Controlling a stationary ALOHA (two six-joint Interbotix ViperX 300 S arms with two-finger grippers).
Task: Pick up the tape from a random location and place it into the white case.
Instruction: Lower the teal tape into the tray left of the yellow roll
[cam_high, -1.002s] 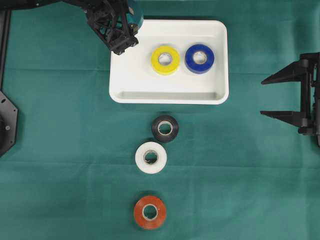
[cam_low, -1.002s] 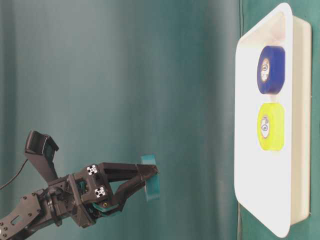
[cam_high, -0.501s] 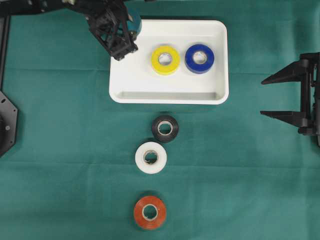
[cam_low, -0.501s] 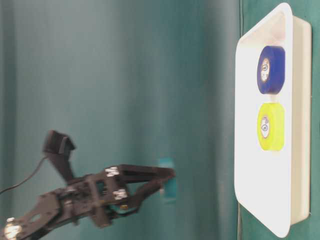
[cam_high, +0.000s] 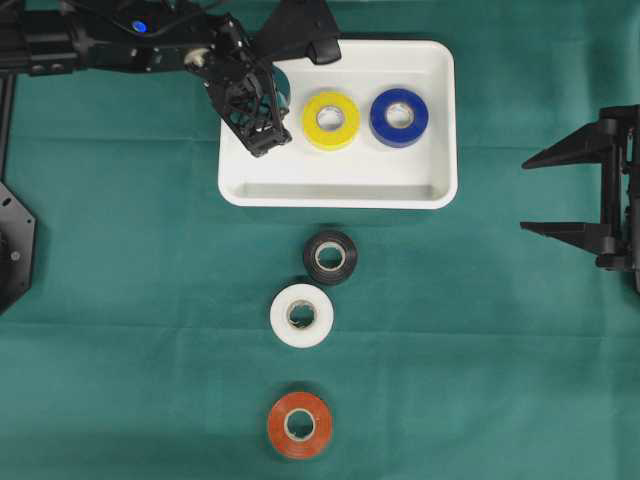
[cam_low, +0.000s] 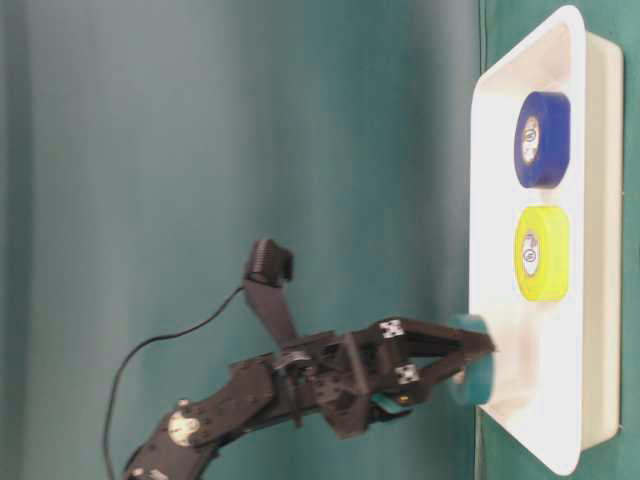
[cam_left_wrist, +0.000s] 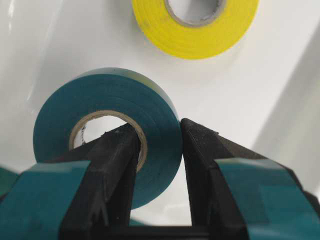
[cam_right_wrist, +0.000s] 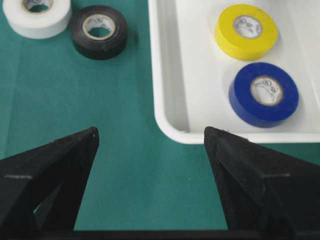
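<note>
Lowered and carried forward since the earlier frames, the left hand (cam_low: 470, 360) is now seen over the left end of the white case (cam_high: 440, 185), where before it was held above the case's upper-left corner. A teal tape roll (cam_left_wrist: 107, 132) is pinched through its wall, one finger inside the core and one outside, with the roll held roughly level and its flat face turned toward the case floor. In the table-level view the roll appears just at the rim, still some way above the floor. The floor below the roll is judged to be the landing spot, so the roll must still be lowered before release.

Just beside the teal roll, toward the middle of the case, a yellow roll (cam_high: 331, 119) lies flat, with a blue roll (cam_high: 399, 117) beyond it; the yellow one is the nearest thing that could be bumped. Outside the case, on the green counter (cam_high: 120, 330), a black roll (cam_high: 330, 257), a white roll (cam_high: 302, 314) and an orange roll (cam_high: 300, 424) are lined up, each farther from the case. The right hand (cam_high: 570, 190) is kept spread wide and empty, well off the case's right end.
</note>
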